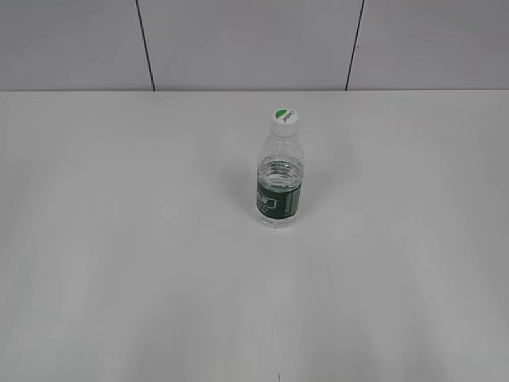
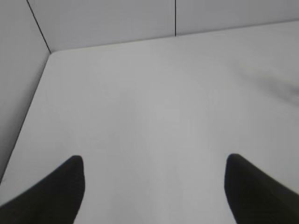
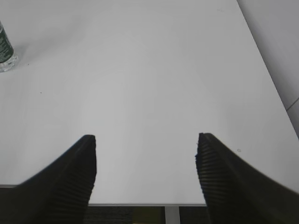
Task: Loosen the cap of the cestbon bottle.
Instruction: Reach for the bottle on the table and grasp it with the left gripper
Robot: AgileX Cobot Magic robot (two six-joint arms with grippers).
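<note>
The cestbon bottle (image 1: pixel 280 179) stands upright near the middle of the white table in the exterior view. It is clear plastic with a dark green label band. The cap (image 1: pixel 284 118) sits on its neck, white with a green half-circle on top. The bottle's base also shows at the far left edge of the right wrist view (image 3: pixel 5 52). My left gripper (image 2: pixel 154 161) is open and empty over bare table; the bottle is out of its view. My right gripper (image 3: pixel 145 140) is open and empty near the table's front edge, far from the bottle. Neither gripper shows in the exterior view.
The white table (image 1: pixel 119 239) runs back to a grey panelled wall (image 1: pixel 238 40). In the left wrist view the table's left edge (image 2: pixel 32 102) meets the wall. The table's front edge (image 3: pixel 140 204) and right edge (image 3: pixel 266 70) show in the right wrist view.
</note>
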